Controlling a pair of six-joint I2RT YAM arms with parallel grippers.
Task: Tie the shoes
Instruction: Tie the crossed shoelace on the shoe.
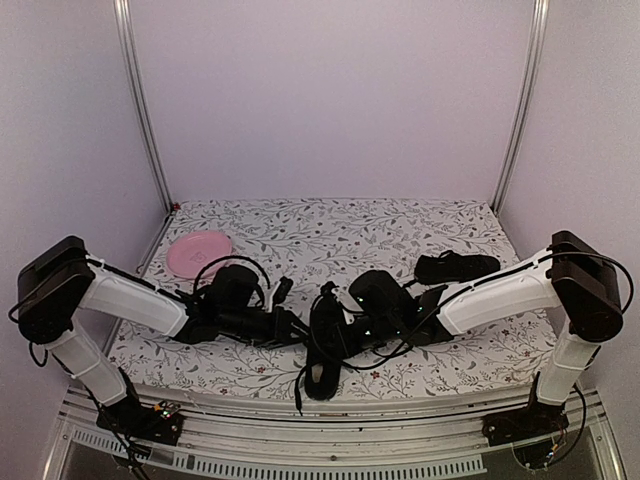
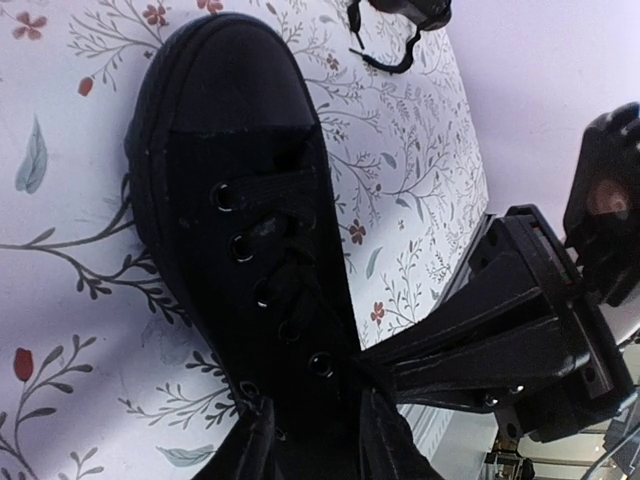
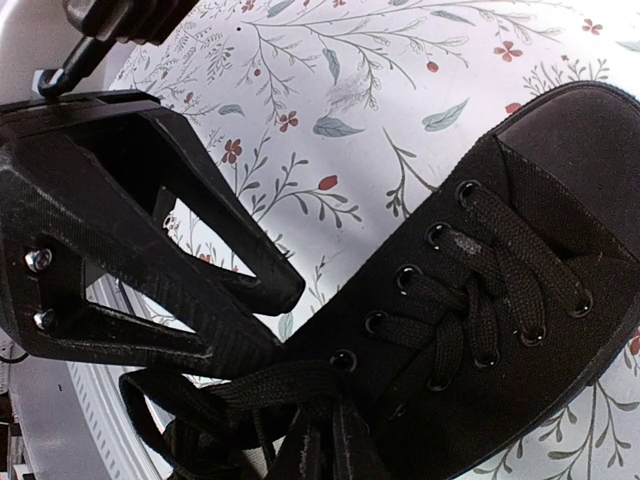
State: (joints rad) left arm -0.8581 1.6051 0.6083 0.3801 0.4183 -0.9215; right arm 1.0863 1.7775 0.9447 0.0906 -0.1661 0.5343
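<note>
Top external: near shoe [image 1: 322, 350] lies between arms, reachable by both. Right gripper [image 2: 385, 360] jaws closed at laces [image 3: 460, 300], likely pinching; left gripper [image 3: 283, 318] jaws narrow, grip unclear.

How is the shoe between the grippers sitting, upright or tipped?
Upright: the shoe rests sole down on the floral cloth, laced top facing up.

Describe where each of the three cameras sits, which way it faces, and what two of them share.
Top external: above and behind the bases, facing down over the table; both arms, near shoe, far shoe.
Left wrist: on the left arm, facing the near shoe's toe; own fingers at bottom, right gripper at right.
Right wrist: on the right arm, facing that shoe's laces; own fingers at bottom, left gripper at left.
Shared: both wrist views show the same shoe from opposite sides.
</note>
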